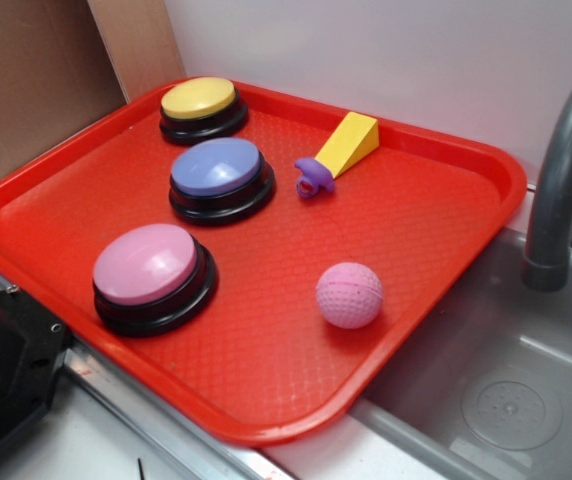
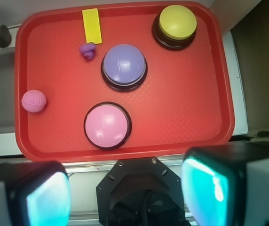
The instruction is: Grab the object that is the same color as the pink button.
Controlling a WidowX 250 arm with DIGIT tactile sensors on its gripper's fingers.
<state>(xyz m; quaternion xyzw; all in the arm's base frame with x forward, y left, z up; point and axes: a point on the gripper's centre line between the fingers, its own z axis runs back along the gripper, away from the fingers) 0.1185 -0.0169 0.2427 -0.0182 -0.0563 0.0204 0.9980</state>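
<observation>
The small pink dimpled ball (image 1: pixel 349 295) (image 2: pixel 34 101) rests on the red tray (image 1: pixel 436 190) (image 2: pixel 191 108), toward the tray's sink side. The pink button (image 1: pixel 149 270) (image 2: pixel 107 125), a smooth pink dome on a black base, stands near the tray's front edge. My gripper (image 2: pixel 127 190) hovers high above the robot base, off the tray's front edge. Its two teal-padded fingers (image 2: pixel 47 200) are wide apart with nothing between them. The exterior view does not show the gripper.
A purple-blue button (image 1: pixel 220 176) (image 2: pixel 124 66) and a yellow button (image 1: pixel 202 106) (image 2: pixel 176 24) stand further back on the tray. A yellow wedge (image 1: pixel 347 143) (image 2: pixel 91 25) and a small purple piece (image 1: pixel 312 179) (image 2: pixel 87 50) lie nearby. A grey sink (image 1: pixel 506 400) with faucet (image 1: pixel 561 180) adjoins the tray.
</observation>
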